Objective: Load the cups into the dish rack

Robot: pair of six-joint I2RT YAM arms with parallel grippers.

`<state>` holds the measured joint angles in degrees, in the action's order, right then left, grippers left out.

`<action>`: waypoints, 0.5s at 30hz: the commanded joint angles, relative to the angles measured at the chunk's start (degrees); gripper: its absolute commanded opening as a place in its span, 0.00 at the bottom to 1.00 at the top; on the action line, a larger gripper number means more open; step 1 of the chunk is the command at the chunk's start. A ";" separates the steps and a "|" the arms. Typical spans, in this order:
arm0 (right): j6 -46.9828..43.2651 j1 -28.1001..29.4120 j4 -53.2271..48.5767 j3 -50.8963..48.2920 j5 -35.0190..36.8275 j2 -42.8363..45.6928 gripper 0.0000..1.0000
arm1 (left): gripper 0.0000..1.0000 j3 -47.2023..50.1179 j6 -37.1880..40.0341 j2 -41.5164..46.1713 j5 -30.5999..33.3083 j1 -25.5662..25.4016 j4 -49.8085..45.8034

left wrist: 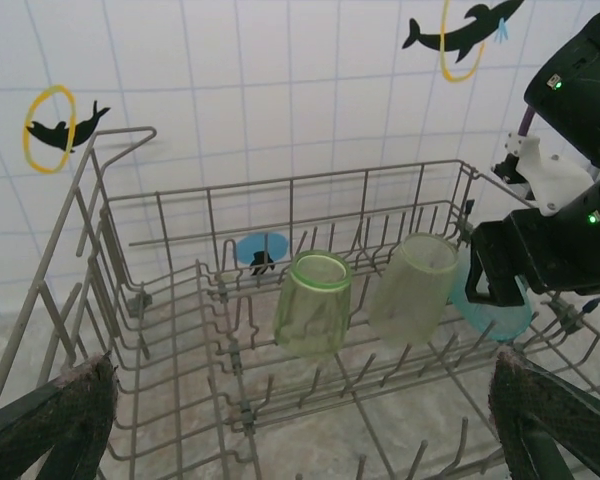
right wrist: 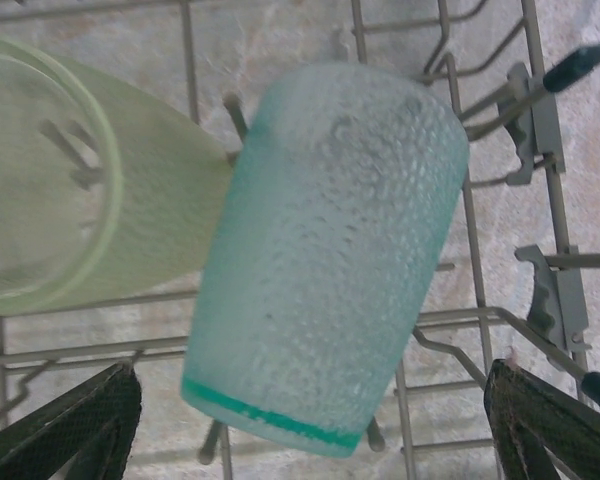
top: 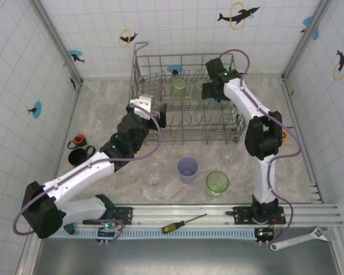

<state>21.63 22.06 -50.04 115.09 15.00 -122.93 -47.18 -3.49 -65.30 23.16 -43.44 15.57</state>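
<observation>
Three in rack (top: 160, 56): two green cups (left wrist: 313, 303), one teal cup (right wrist: 325, 270) with darker rim band, all tipped on tines. Left gripper (top: 153, 110) wide open, empty, at rack's near-left corner. Right gripper (right wrist: 310, 375) spread around teal cup, no contact. Lavender cup (top: 187, 169), mug (top: 78, 156) on table (top: 103, 103).

Yellow-handled screwdriver (top: 183, 223), silver wrench (top: 301, 239), dolphin stickers (top: 238, 14) on tiled walls (top: 17, 69), marbled tabletop (top: 103, 103).

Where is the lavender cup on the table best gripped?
Probably at its rim, from straight above, one finger inside the wall and one outside: the lavender cup stands upright, mouth up, apart from the green cup beside it.
</observation>
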 commanded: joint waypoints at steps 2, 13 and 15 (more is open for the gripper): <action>0.18 0.24 -2.34 2.69 1.06 -2.17 0.90 | 0.98 0.86 -0.87 0.81 -0.56 0.33 -1.71; 1.00 0.19 -0.85 2.69 1.91 -5.05 0.65 | 0.98 0.95 -2.14 -0.07 -1.98 0.35 -2.51; 1.17 0.02 -0.70 2.64 2.22 -4.71 0.53 | 0.98 0.99 -2.16 -0.12 -2.03 0.37 -2.73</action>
<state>24.40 22.39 -51.03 115.57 16.47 -126.87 -46.63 -4.82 -65.30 21.69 -43.44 13.54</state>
